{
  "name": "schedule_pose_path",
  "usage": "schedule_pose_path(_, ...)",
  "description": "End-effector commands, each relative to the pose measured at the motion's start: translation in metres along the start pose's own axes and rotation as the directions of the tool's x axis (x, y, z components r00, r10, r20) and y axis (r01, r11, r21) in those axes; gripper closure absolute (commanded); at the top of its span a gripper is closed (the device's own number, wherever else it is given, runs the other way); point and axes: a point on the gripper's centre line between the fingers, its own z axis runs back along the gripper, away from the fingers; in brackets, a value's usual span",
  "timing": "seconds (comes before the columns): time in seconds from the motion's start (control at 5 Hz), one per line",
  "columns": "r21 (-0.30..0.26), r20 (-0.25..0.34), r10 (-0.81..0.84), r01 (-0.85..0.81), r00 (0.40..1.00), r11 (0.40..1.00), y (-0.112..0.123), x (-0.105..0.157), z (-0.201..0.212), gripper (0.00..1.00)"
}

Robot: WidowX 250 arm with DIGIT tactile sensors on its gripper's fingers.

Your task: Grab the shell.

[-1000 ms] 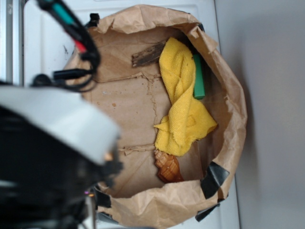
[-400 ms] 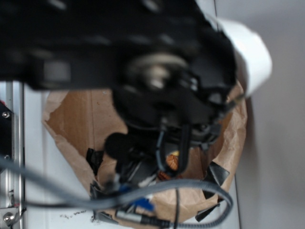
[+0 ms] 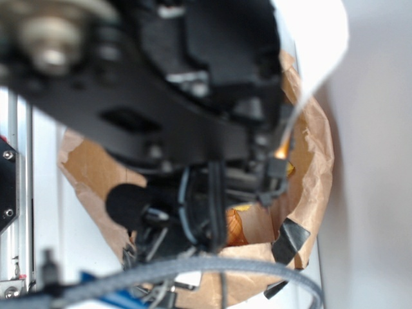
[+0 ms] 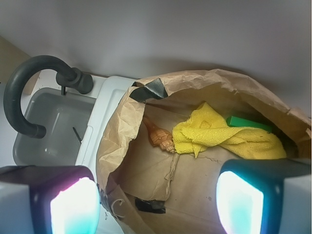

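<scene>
Wrist view: shell [image 4: 158, 136] at 12 o'clock from gripper [image 4: 156, 204], jaws spread, empty; axis 10-to-4.

A crumpled brown paper bag [image 4: 122, 146] sits open on the white counter [image 4: 105, 105] beside a grey sink [image 4: 46, 126]; inside lie the shell [image 4: 158, 136], a yellow cloth [image 4: 222, 136] and a green block [image 4: 248, 123].

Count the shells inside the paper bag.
1. The shell lies on the floor of the paper bag, touching the yellow cloth. The cloth could hide another.
</scene>
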Motion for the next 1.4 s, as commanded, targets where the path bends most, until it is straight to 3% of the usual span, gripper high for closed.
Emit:
schedule_pose_path(0.0,0.046,0.040,-0.008,0.006,0.999,0.999,0.006,0.005,-0.014,0.00)
schedule_pose_path(0.4,0.081,-0.011,-0.082,0.083,0.997,0.993,0.025,-0.014,-0.074,0.00)
schedule_pose_path(0.8,0.242,-0.106,-0.139,0.161,0.985,0.957,0.019,-0.014,-0.134,0.00)
schedule_pose_path(1.0,0.269,-0.130,-0.172,0.202,0.976,0.942,0.008,0.001,-0.162,0.00)
schedule_pose_path(1.2,0.214,-0.095,-0.232,0.247,0.968,0.945,0.001,0.010,-0.167,0.00)
